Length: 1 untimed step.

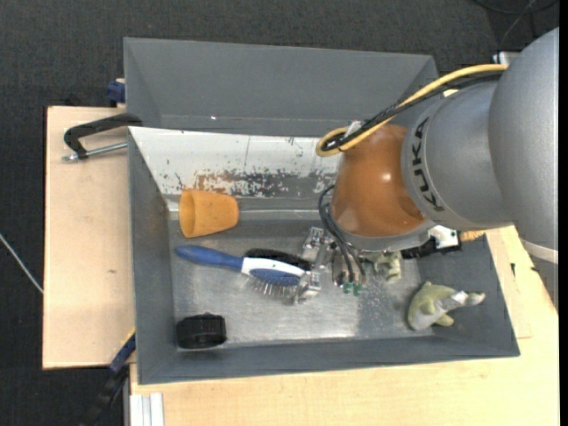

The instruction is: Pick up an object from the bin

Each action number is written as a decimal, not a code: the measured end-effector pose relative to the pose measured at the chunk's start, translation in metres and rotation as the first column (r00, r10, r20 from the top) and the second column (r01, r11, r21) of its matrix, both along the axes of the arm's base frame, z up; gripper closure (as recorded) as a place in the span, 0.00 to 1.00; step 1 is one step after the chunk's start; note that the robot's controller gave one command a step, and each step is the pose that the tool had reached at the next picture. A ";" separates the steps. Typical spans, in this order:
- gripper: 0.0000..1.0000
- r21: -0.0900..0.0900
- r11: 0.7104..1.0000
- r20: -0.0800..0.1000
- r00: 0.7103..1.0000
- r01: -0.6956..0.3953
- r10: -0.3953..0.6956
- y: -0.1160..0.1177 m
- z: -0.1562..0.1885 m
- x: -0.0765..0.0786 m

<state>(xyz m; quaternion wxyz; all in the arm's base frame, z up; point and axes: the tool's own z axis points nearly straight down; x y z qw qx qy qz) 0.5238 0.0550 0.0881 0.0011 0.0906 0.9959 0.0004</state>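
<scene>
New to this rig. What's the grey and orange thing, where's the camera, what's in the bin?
One camera looks down into a grey metal bin from above, slightly to one side. The grey body with the orange cover, coming in from the right, is a robot arm. Its gripper hangs low over the bin floor, beside the bristle end of a blue-handled brush with a blue and white head. Also loose in the bin: an orange cup lying on its side, a small black round piece and a pale greenish toy figure. Whether the gripper holds anything cannot be told.
</scene>
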 end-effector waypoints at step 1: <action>1.00 0.002 1.000 0.010 1.000 0.014 -0.014 -0.006 0.113 0.003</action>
